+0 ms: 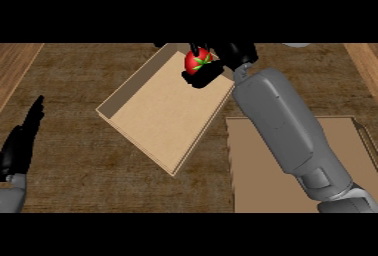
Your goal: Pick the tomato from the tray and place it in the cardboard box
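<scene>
A red tomato [196, 61] with a green stem shows near the top of the head view, held by my right hand [215, 64], whose black fingers curl round it. The hand and tomato hover over the far end of a tilted, shallow tan cardboard box with low walls. My right forearm [288, 130] stretches across from the lower right. Beneath that forearm lies the tray, a flat tan area at the lower right, partly hidden by the arm. My left hand [21, 145] rests at the left edge, fingers straight and pointing up.
The dark wooden counter [74, 170] surrounds both containers. Lighter wood strips run along the far left [15, 65] and far right [365, 60] edges. A black shape shows just above the cardboard box's far edge, behind the hand.
</scene>
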Motion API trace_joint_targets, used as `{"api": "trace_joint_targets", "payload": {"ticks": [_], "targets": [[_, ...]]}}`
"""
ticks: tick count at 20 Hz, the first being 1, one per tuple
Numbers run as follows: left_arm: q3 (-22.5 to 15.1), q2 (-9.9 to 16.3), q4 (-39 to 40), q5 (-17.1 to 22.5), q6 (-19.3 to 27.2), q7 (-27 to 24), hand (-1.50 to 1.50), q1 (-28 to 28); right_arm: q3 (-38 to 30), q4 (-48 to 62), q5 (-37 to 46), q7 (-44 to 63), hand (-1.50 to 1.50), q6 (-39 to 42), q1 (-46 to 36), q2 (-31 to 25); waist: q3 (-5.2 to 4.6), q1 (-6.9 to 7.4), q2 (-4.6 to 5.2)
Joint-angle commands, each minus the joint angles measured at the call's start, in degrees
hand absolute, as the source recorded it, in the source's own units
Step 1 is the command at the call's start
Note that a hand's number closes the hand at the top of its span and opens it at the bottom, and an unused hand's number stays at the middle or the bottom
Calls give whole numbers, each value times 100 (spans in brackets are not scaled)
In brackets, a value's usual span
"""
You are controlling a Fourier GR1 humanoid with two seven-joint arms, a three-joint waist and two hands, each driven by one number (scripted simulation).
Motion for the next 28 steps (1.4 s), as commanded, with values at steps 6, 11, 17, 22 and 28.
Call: {"api": "trace_joint_targets", "payload": {"ticks": [6, 11, 17, 22, 28], "targets": [[-172, -148, -263, -240, 28, 421, 0, -334, -195, 2112, -486, -55, 150, -596, -1230, 579, 0, 204, 73], [-142, -193, 293, -264, -87, -164, 0, -349, -76, 3007, -757, -308, 150, -1090, -1589, 586, -8, 336, 127], [-131, -145, 188, -217, -223, -185, 0, -439, 41, 3675, -1026, 129, 150, -1388, -1715, 588, -11, 537, 173], [-222, -292, 329, -304, -166, 142, 0, -916, -5, 3931, -1475, 63, -150, -1242, -1667, 589, -6, 582, 208], [-69, -142, 404, -217, -298, -79, 0, -824, -138, 3935, -1781, -572, -150, -1486, -1671, 589, -4, 591, 209]]}}
